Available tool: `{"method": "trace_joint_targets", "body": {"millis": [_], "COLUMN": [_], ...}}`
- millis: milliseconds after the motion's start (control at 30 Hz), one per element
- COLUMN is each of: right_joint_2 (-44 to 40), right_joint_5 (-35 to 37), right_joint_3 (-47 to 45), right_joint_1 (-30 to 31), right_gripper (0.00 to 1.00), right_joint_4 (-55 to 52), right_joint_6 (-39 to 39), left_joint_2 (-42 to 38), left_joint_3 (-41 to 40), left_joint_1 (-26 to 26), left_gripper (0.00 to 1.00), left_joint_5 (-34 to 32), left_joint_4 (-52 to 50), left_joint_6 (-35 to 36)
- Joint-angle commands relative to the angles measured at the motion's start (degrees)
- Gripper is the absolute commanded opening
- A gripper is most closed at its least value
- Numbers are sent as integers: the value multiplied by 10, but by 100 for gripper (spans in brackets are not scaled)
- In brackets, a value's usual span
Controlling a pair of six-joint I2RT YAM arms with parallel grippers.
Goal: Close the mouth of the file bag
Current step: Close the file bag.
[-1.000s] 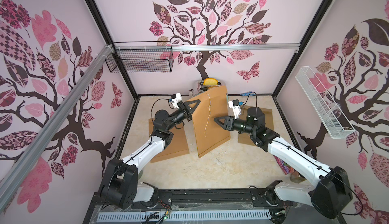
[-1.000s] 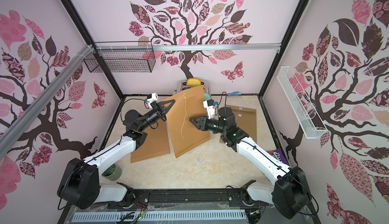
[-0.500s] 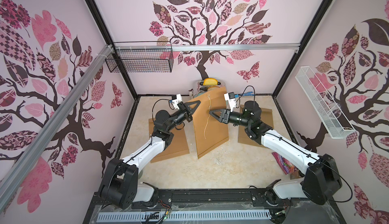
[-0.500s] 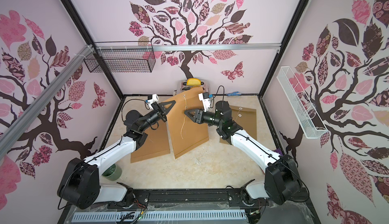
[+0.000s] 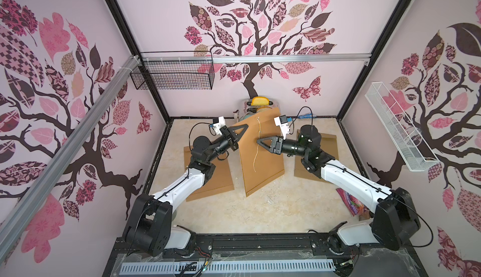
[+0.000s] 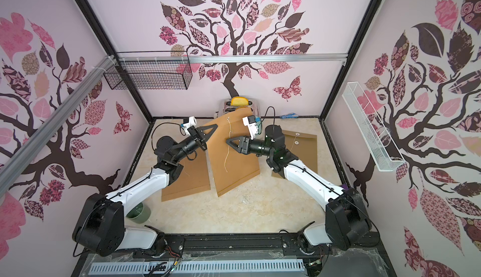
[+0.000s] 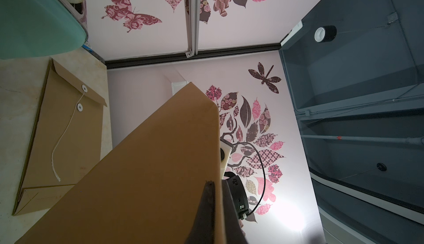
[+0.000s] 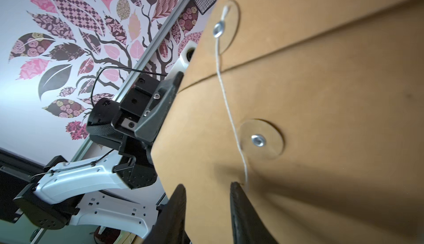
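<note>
Kraft-brown, the file bag (image 5: 260, 163) is held tilted above the counter (image 5: 273, 210), its side edge clenched in the left jaws. The right jaws are parted and empty, tips just beside the hanging string (image 5: 256, 156). Closing there may miss the thin, slack string or pinch paper; pressing in could buckle the bag. Three bags: this one, a flat bag (image 5: 221, 179) by the left arm, another flat bag (image 5: 328, 145) by the right. Two buttons (image 8: 258, 140) on the held one.
</note>
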Motion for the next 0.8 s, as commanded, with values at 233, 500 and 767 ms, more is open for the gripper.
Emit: {"method": "trace_joint_targets", "body": {"millis": [233,500,767], "right_joint_2": [-12,-44,13], "right_joint_5": [5,-15,-98], "right_joint_3": [-5,-22,18], "right_joint_1": [-5,-42,-39], "right_gripper": [35,36,37], "right_joint_4": [0,-1,24], "right_joint_6": [-18,-24,1], "left_joint_2": [-5,-5,-14], "left_joint_3": [8,3,5], "left_joint_1": [-2,-2,-3], "left_gripper": [0,0,0], "left_joint_5": [-6,-7,-7], "left_joint_4": [17,25,31], "left_joint_6": [-3,-8,-22]}}
